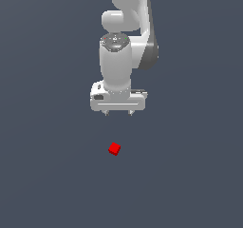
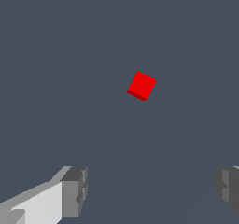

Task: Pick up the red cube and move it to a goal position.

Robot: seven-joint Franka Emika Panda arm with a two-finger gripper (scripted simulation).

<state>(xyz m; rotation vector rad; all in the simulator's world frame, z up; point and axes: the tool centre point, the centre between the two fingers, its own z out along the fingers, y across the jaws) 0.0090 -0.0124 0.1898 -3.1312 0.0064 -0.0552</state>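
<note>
Jaws wide apart, empty, red cube (image 1: 114,149) below, not betw. them

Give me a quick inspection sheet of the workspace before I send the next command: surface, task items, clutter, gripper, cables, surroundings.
Surface: plain dark grey-blue floor, flat and unmarked.
Job's things: red cube lies on the surface, apart from the arm, turned at an angle to the fingers in the wrist view. No goal marker seen.
Clutter: nothing seen.
Grippers: gripper hangs open above the surface, holding nothing; the cube sits ahead of the fingertips, not between them. Both fingers show spread wide in the wrist view.
Cables: nothing seen.
Surroundings: only the white arm against the same dark background; nothing else seen.
</note>
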